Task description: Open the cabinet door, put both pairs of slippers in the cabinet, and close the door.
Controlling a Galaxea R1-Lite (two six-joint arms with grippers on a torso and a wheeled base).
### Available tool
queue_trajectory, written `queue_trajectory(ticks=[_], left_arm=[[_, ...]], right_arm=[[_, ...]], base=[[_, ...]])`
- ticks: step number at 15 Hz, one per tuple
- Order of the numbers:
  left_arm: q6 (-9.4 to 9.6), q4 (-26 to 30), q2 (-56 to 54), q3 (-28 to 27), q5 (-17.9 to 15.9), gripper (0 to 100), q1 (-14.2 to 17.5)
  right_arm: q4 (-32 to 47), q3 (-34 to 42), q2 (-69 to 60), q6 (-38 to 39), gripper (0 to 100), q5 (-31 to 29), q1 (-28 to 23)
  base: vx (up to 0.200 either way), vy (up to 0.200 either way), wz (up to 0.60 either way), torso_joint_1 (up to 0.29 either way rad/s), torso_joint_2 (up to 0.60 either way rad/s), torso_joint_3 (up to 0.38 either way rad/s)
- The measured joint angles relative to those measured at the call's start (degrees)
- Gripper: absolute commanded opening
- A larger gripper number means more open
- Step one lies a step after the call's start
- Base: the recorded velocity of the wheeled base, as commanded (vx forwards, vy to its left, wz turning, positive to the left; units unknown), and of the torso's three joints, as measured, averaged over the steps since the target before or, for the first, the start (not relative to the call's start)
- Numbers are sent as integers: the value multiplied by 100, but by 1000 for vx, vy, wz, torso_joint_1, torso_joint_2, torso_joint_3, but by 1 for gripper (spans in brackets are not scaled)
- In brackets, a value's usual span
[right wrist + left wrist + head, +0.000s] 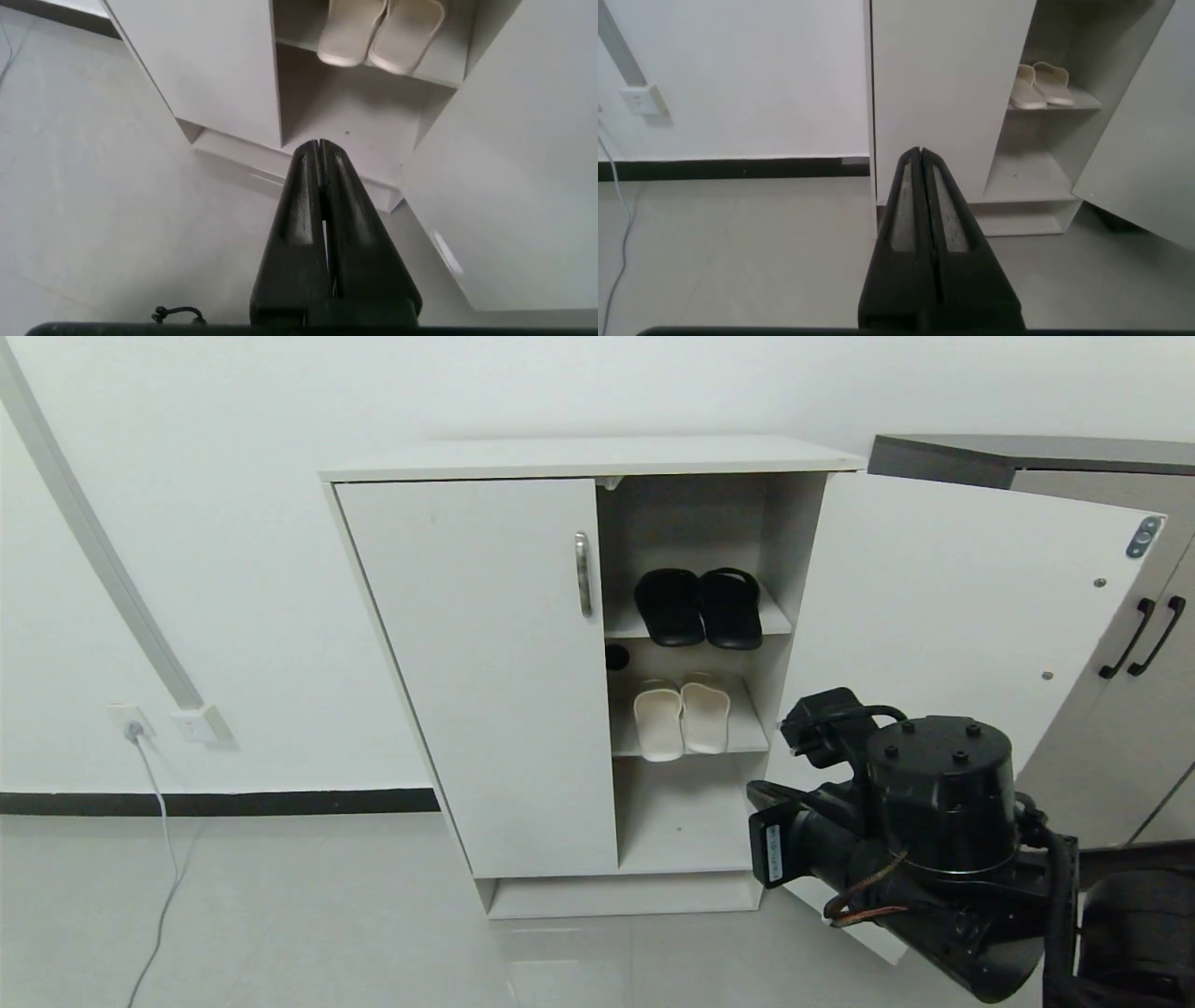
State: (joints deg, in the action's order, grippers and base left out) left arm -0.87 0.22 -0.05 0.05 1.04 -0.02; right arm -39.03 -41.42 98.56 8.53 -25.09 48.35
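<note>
**Q:** What state are the fingers in?
**A:** The left fingers (906, 215) and the right fingers (304, 205) are each pressed together tip to tip, grasping nothing. The right pair hangs low, near the inner face of the open door (952, 616).

**Q:** Where are the slippers?
**A:** Inside the cabinet (579, 457). The black slippers (698, 607) sit on the upper shelf and the white slippers (681, 717) on the shelf below. The closed door (476, 681) carries a metal handle (583, 574).

**Q:** How should the open door handle?
**A:** It is probably a stiff, light, smooth panel that swings freely on its hinges. A gentle push on the outer face near the free edge, far from the hinges, seems best.

**Q:** Any writing?
**A:** A white sticker (773, 849) on the right arm bears print too small to read.
</note>
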Motion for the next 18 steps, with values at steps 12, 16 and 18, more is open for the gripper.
queue_trajectory(ticks=[12,16,18], left_arm=[[0,-12,0,-5,0,0,2],[0,-12,2,-5,0,0,2],[0,-12,2,-5,-2,0,2]], right_arm=[[-5,13,-27,-11,0,-15,-6],[-5,30,-20,-9,0,-11,-1],[-5,30,6,-6,0,11,-9]], base=[[0,0,0,104,-471,-346],[0,0,0,173,-491,-320],[0,0,0,193,-505,-317]])
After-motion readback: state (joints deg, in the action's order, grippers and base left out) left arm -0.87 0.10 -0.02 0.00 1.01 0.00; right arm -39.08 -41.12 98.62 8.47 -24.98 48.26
